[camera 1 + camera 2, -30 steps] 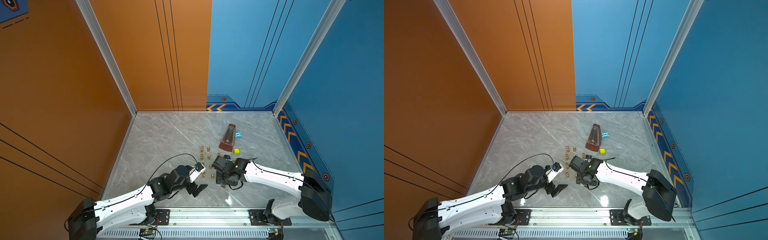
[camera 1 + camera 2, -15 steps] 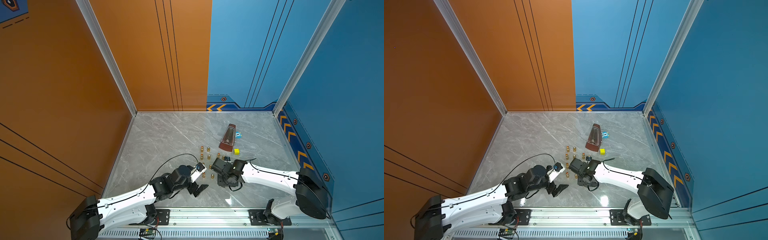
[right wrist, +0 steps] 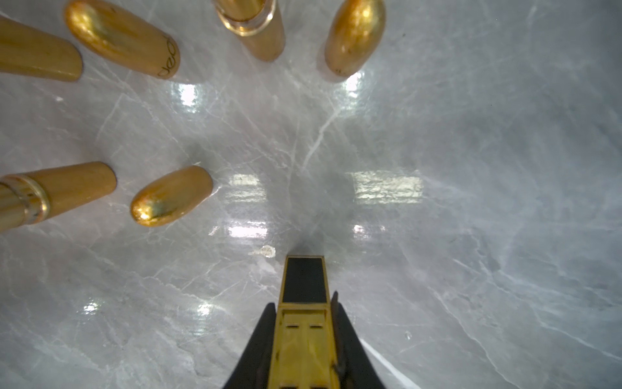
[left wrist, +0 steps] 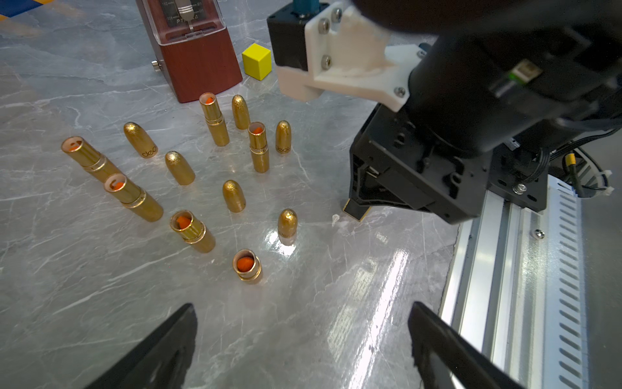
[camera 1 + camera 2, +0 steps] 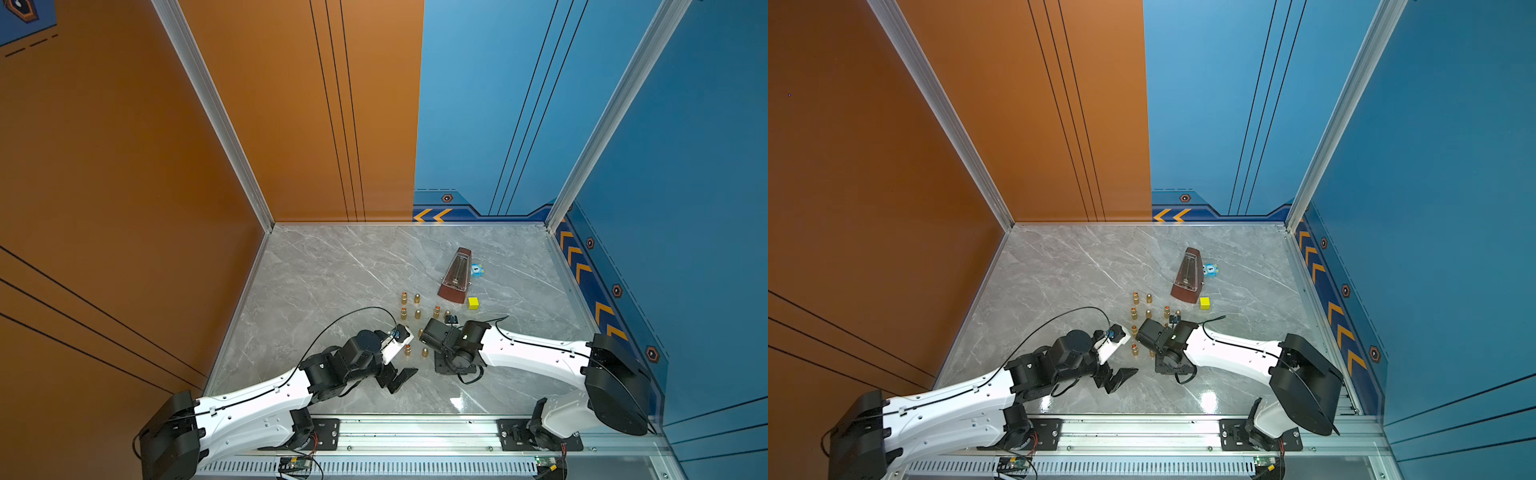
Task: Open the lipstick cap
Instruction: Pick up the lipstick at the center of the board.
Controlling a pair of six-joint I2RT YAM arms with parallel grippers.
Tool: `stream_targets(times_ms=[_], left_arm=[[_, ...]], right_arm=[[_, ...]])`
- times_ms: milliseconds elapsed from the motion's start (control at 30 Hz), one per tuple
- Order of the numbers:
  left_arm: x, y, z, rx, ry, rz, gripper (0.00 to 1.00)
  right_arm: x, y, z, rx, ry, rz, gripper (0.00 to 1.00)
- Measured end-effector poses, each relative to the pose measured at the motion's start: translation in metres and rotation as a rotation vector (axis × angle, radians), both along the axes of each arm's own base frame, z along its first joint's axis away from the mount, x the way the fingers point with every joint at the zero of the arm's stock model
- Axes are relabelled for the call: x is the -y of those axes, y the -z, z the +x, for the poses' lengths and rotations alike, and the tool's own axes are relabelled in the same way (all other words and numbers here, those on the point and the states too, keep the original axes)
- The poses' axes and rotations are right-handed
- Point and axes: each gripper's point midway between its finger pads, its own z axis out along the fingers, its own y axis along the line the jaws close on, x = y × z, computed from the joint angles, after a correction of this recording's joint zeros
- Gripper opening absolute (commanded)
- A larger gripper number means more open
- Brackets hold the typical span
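Note:
Several open gold lipstick tubes (image 4: 258,146) with orange sticks stand on the grey marble floor (image 4: 101,303). A bullet-shaped gold cap (image 4: 287,224) stands beside each tube; the group also shows in both top views (image 5: 415,316) (image 5: 1142,311). My right gripper (image 3: 304,303) points straight down just right of the group (image 5: 442,365) (image 5: 1165,365). It is shut on a yellow bar with a black tip (image 3: 304,279) that touches the floor (image 4: 356,210); I cannot tell whether this bar is a lipstick. My left gripper (image 4: 303,347) is open and empty, low over bare floor in front of the group (image 5: 395,378) (image 5: 1121,378).
A brown metronome (image 5: 455,276) lies behind the lipsticks. A yellow cube (image 5: 473,303) and a small blue clock toy (image 5: 477,270) lie beside it. The aluminium rail (image 5: 415,432) runs along the front edge, close to both arms. Orange and blue walls enclose the floor.
The right gripper's fingers have closed in onto the yellow bar. Both arms have hardly shifted, and the left gripper stays wide open.

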Motion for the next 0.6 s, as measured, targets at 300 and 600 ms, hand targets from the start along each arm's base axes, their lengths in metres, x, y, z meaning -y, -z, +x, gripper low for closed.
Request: stream_targets(times_ms=[300, 600], left_arm=[[0.004, 0.002, -0.003, -0.002, 0.016, 0.002, 0.99], [0.015, 0.001, -0.009, 0.006, 0.051, -0.014, 0.99]], right_arm=[[-0.002, -0.011, 0.001, 0.014, -0.049, 0.011, 0.22], [0.003, -0.043, 0.005, 0.028, -0.080, 0.103, 0.22]])
